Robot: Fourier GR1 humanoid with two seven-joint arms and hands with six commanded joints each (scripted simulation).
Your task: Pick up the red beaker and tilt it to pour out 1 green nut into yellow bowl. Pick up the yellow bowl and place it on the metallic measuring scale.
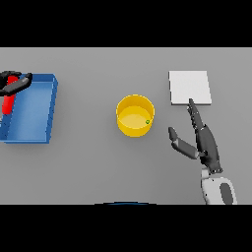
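Sitting mid-bench, the yellow bowl (135, 115) held one green nut (147, 122); it looked light, rigid, slick-walled, best pinched at the rim; right hand (204, 142) hovered beside it, fingers (195, 114) spread; left hand (15, 83) curled round the red beaker (8, 104).

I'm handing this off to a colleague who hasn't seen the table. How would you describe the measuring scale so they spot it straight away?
Start at the yellow bowl in the middle of the grey table, then look toward the robot's right and slightly farther back. The scale is the flat, pale square plate there, just beyond the fingertips of the right hand. Unlike the bowl and the blue tray, it has no walls.
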